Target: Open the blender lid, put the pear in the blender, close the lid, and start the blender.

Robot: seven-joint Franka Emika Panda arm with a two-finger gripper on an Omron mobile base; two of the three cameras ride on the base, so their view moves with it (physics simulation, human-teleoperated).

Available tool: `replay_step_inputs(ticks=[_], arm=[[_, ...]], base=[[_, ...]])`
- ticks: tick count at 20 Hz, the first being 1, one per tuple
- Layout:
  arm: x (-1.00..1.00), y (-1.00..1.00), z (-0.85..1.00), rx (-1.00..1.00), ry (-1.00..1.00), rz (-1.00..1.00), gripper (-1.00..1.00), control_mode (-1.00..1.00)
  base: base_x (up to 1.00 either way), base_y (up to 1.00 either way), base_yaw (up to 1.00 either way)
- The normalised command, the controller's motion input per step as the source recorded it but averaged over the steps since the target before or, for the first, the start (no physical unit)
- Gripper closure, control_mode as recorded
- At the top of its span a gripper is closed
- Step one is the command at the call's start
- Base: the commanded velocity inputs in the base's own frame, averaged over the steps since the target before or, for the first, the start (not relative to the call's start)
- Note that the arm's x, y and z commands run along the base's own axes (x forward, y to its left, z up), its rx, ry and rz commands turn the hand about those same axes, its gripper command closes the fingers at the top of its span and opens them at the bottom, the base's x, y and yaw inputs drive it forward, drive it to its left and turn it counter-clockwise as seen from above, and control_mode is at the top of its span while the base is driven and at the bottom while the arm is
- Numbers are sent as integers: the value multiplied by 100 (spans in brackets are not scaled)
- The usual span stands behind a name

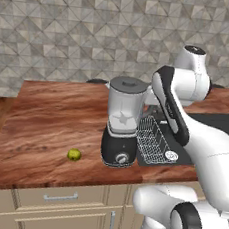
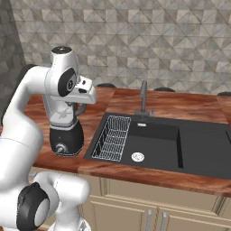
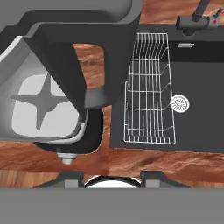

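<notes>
With my tool (image 3: 111, 176) standing partly open and empty beside the blender (image 1: 122, 125), the blender lid (image 1: 128, 83) looks still seated and the pear (image 1: 73, 154) waits on the bench (image 1: 45, 123), so every step remains.

Open counter (image 1: 45, 123) around pear (image 1: 73, 155)

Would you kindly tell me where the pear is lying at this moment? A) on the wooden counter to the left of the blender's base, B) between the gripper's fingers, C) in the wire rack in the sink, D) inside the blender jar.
A: the pear rests on the wooden counter, left of the blender base and apart from it; in the hand view the jar holds just its blades.
</notes>
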Motion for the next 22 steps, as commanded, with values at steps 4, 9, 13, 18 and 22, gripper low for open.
replay_step_inputs(ticks=[4,9,13,18,22], arm=[[-12,9,5,0,-10,-3,-100,-100],[-33,38,75,-2,-31,-11,-100,-100],[-1,65,78,-3,-19,-2,-100,-100],[30,56,8,0,-1,-3,-100,-100],[47,33,0,-1,12,0,-100,-100]], base=[[0,0,0],[0,0,0],[0,0,0],[0,0,0],[0,0,0]])
